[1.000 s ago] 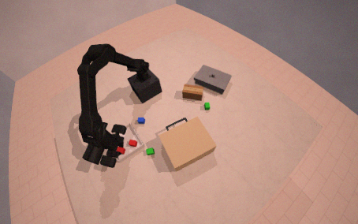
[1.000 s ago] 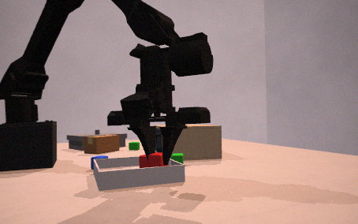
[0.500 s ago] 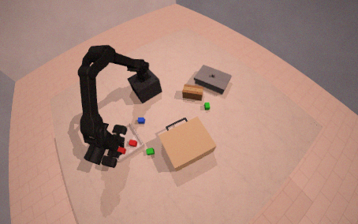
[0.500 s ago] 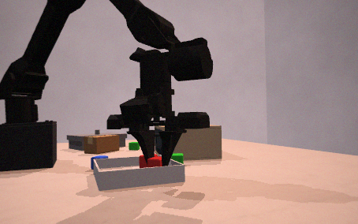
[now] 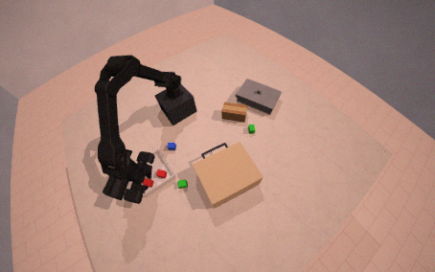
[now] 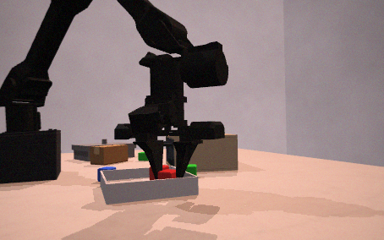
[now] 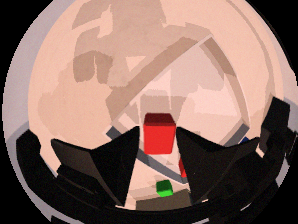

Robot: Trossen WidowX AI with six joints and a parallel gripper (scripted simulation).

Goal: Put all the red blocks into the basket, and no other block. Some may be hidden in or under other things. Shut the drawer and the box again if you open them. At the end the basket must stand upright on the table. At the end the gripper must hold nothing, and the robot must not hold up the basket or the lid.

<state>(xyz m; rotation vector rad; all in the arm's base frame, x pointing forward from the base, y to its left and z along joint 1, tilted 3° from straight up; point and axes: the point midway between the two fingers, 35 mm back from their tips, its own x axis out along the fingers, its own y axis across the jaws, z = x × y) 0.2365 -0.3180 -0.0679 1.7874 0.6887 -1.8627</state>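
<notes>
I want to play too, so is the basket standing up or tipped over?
Standing up: the basket has its open top facing up, with two red blocks inside.

Two red blocks, inside the upright, shallow grey basket, near each other

No readable text, no labels, brands, numbers or signs legible on any surface, faint light marks on the black arm near its base, too small and blurred to make out as lettering.
</notes>
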